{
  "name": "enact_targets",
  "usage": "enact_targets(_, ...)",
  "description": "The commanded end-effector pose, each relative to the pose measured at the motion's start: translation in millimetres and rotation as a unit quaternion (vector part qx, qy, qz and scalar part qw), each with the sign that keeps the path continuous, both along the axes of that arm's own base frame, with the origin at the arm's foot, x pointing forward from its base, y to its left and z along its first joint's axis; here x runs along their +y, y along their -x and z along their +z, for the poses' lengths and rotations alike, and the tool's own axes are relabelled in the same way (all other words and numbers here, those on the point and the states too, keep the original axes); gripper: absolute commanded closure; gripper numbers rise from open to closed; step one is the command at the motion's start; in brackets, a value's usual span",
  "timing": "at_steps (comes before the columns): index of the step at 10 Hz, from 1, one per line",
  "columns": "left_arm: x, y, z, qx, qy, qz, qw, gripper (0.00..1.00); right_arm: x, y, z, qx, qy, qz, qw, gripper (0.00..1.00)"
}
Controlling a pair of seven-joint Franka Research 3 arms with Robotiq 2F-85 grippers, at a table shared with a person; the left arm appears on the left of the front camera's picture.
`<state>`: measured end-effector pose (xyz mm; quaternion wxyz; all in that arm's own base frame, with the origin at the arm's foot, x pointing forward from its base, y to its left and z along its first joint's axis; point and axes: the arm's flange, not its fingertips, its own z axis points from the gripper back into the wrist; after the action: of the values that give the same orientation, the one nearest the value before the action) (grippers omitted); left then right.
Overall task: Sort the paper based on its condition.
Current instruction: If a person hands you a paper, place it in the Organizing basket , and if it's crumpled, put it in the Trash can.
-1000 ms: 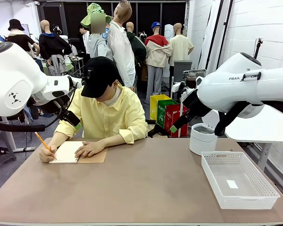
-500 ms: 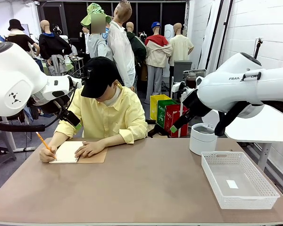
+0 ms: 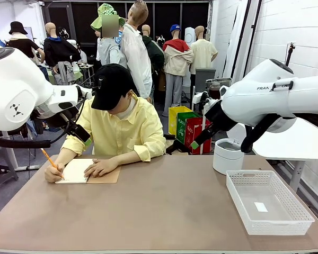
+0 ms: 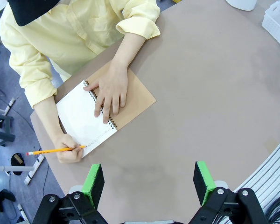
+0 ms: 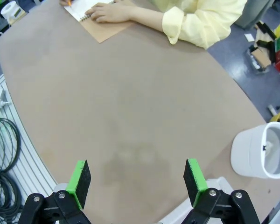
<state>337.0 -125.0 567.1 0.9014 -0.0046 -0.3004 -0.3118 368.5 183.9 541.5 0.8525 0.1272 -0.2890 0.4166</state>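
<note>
No loose paper lies on the table. At the far left a person writes with an orange pencil (image 3: 47,158) on the open white page of a spiral notebook (image 3: 74,170) with a brown cover (image 4: 136,97). The other hand rests flat on the notebook (image 4: 81,116). My left gripper (image 4: 149,184) hangs open high above the table, short of the notebook, with nothing between its green pads. My right gripper (image 5: 136,182) is also open and holds nothing, above the bare middle of the table.
A white plastic basket (image 3: 286,225) stands at the right front with a tiny white tag (image 3: 261,207) inside. A white round container (image 3: 227,156) stands behind it, seen from above as an open pot (image 5: 259,149). Cables run along the table's near edge.
The person's pencil has shifted slightly while writing. Both arms and grippers have stayed still.
</note>
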Motion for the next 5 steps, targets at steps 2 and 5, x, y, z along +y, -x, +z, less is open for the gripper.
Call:
enact_targets(2,1.0,-0.2,0.6,-0.001,0.0,0.0,1.0,0.0,13.3,3.3,2.9,-0.042,0.001,0.024,0.999,0.0)
enact_targets(5,1.0,-0.2,0.6,-0.001,0.0,0.0,1.0,0.0,17.4,6.8,11.3,-0.073,0.001,0.031,0.997,0.0)
